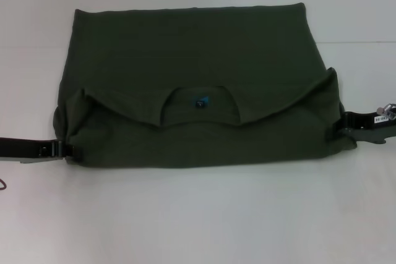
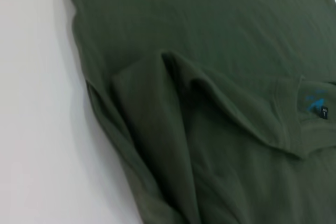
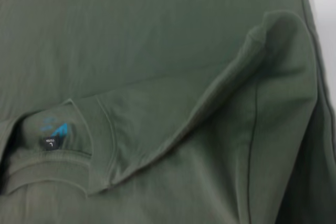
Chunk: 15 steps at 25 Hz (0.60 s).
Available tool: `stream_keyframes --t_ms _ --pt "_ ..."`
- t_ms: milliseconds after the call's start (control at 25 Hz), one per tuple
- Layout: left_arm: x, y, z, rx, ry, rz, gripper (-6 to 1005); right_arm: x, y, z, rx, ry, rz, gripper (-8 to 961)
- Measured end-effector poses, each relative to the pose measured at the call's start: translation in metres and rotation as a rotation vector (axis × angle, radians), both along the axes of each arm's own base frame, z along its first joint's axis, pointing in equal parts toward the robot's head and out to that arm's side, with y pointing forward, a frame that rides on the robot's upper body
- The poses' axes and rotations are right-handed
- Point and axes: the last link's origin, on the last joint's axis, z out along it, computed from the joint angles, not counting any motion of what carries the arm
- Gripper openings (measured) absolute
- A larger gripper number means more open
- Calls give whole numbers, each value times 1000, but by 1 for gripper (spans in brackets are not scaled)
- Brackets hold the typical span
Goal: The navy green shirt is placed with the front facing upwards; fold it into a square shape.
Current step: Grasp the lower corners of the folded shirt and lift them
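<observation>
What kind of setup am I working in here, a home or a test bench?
Likely a test bench: a bare white table holds only the navy green shirt, part-folded with its collar showing. The left gripper and right gripper sit at its sides.

**Shirt spread mid-table, a gripper at each near corner**

The navy green shirt [image 1: 198, 54] lies flat across the middle of the table [image 1: 198, 221], its near part doubled over itself. The collar [image 1: 199, 104] sits centred in that near fold, with the neck label [image 1: 200, 101] inside it. The left gripper [image 1: 59, 148] is at the shirt's near left edge, the right gripper [image 1: 348, 127] at its near right edge.
</observation>
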Motion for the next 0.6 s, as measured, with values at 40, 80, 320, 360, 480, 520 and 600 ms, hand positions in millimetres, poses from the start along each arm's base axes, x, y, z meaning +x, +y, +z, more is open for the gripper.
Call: stream_keyframes --t_ms 40,80,320,360,480,520,600 --pt "0 0 0 0 0 0 67 0 0 1 0 0 2 101" --pt "0 0 1 2 0 -1 67 0 -1 2 -2 2 4 84" --pt "3 -5 7 9 -38 -23 68 2 -6 14 -21 36 34 50" --pt "3 -6 9 10 -45 -26 68 1 -8 17 -30 49 44 50" --pt "5 -12 12 -2 -82 -33 68 0 -14 23 -58 73 67 50" --pt "6 -14 13 -6 -90 -32 68 0 -16 24 -67 75 70 50" --pt "4 -20 13 -22 -112 -25 68 1 -21 24 -94 77 76 50"
